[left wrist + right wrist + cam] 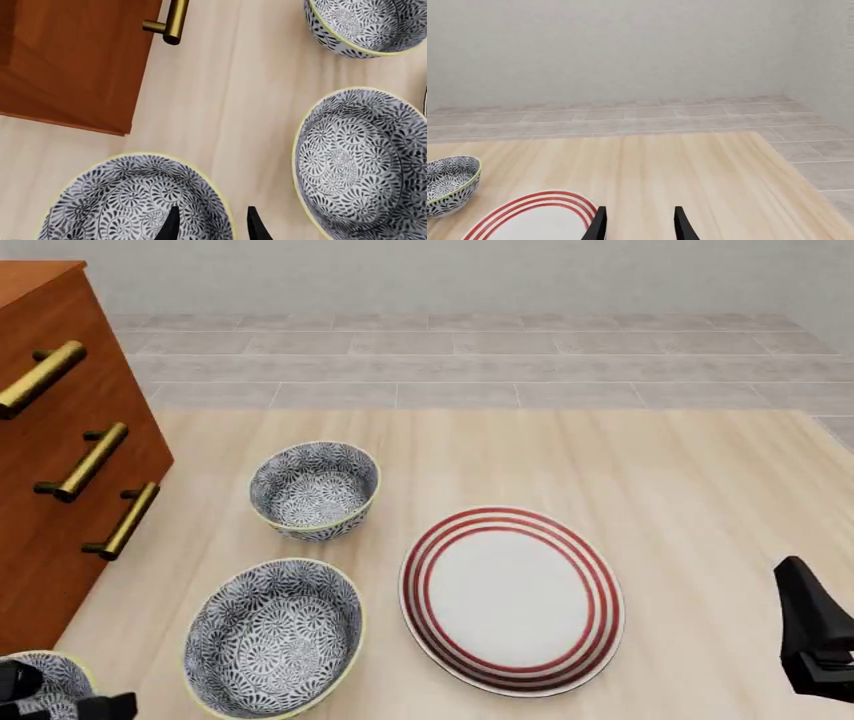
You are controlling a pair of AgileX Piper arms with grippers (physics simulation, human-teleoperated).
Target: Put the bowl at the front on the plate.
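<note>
We see the left pincer (210, 225) with its two dark fingertips apart, one over the patterned inside of the bowl (137, 200) and the other just outside its yellow-green rim, clamped on nothing. In the front view that bowl (40, 680) sits at the desk's near-left corner, well apart from the plate (514, 595), partly hidden by the left pincer (60, 702). Between bowl and plate lies the wider bowl (274, 635), just beside the plate's left edge; the second deep bowl (315, 490) stands beyond it, farther from us than the plate. The wooden cabinet (67, 460) with brass handles rises left of these two bowls and behind the near-left one. Right of the plate, the right pincer (637, 225) hangs with fingers apart above the pale desk (694, 500), empty, the plate's red rings near its tips
</note>
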